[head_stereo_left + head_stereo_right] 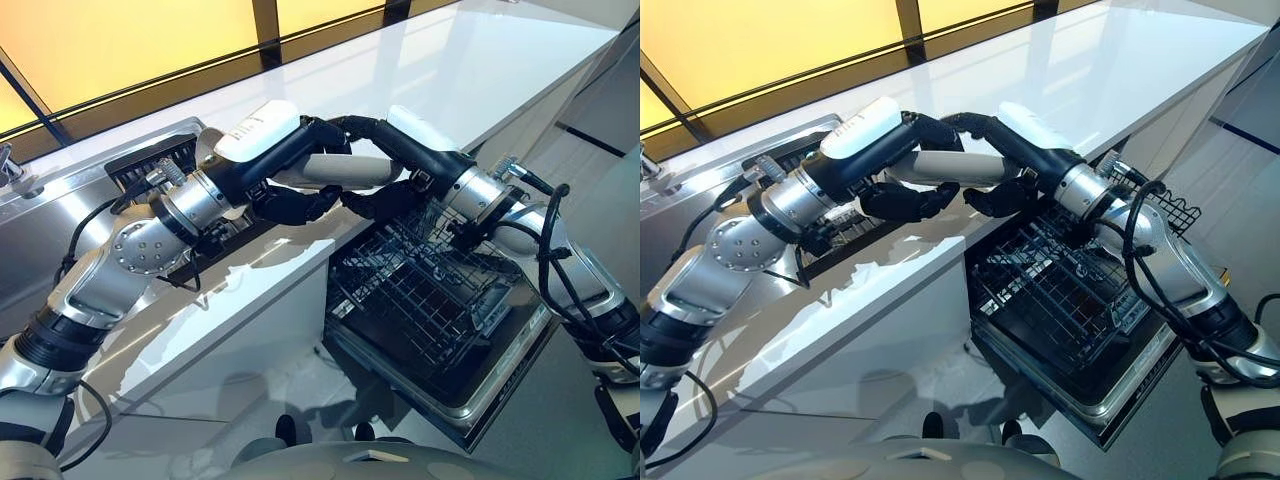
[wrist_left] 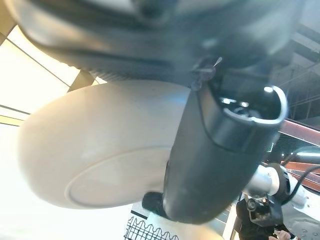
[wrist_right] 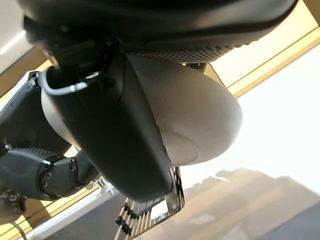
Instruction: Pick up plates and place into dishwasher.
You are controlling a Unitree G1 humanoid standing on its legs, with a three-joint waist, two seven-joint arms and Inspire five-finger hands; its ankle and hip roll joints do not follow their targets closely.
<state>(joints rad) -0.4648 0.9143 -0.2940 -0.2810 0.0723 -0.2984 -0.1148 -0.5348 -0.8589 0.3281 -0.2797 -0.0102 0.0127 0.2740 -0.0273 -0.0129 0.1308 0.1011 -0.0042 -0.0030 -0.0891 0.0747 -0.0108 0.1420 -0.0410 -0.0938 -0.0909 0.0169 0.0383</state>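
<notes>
A beige plate (image 1: 335, 170) hangs steeply tilted over the counter's front edge, held by my left hand. My left hand (image 1: 290, 203) grips its left side, fingers curled beneath and thumb (image 2: 215, 160) across the plate's underside (image 2: 100, 145). My right hand (image 1: 1000, 198) is still closing on the opposite side. The two sets of dark fingers almost touch under the plate. Below and to the right stands the open dishwasher, its black wire rack (image 1: 430, 290) pulled out over the lowered door (image 1: 500, 385).
A long white counter (image 1: 450, 70) runs from lower left to upper right. A steel sink (image 1: 60, 215) with a black dish rack (image 1: 150, 165) lies at the left behind my left arm. Windows line the far side.
</notes>
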